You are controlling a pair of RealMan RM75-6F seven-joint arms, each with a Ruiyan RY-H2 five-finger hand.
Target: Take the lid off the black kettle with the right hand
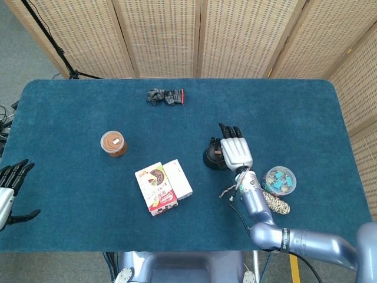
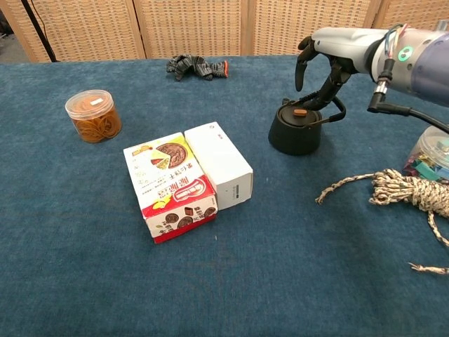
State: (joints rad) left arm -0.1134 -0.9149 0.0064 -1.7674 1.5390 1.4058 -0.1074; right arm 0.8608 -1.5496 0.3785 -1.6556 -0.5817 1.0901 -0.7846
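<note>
While the right hand [image 2: 324, 60] hangs just above the black kettle [image 2: 295, 131] with its fingers spread and nothing in them, the task looks to be at the reach stage: the lid [image 2: 298, 114] sits on the kettle, its small orange knob [image 2: 299, 111] uncovered. The kettle stands right of centre in the chest view, on the blue bench [image 2: 280, 267], well apart from the two boxes at centre left. The thumb reaches down near the knob, but I cannot tell whether it touches. The next move, as I judge it, calls for lowering the fingertips around that knob, working past the kettle's raised bail handle [image 2: 335, 112], pinching, then lifting straight up so the kettle does not tip or drag.

From the side, the chest view shows the gap between hand and lid and the knob itself. The head view, looking down, hides only the right part of the kettle under the back of the right hand [image 1: 235, 151], with the knob and the left part of the lid showing. It alone shows the left hand [image 1: 10, 187], open and idle at the lower left edge of the frame, far from the kettle.
</note>
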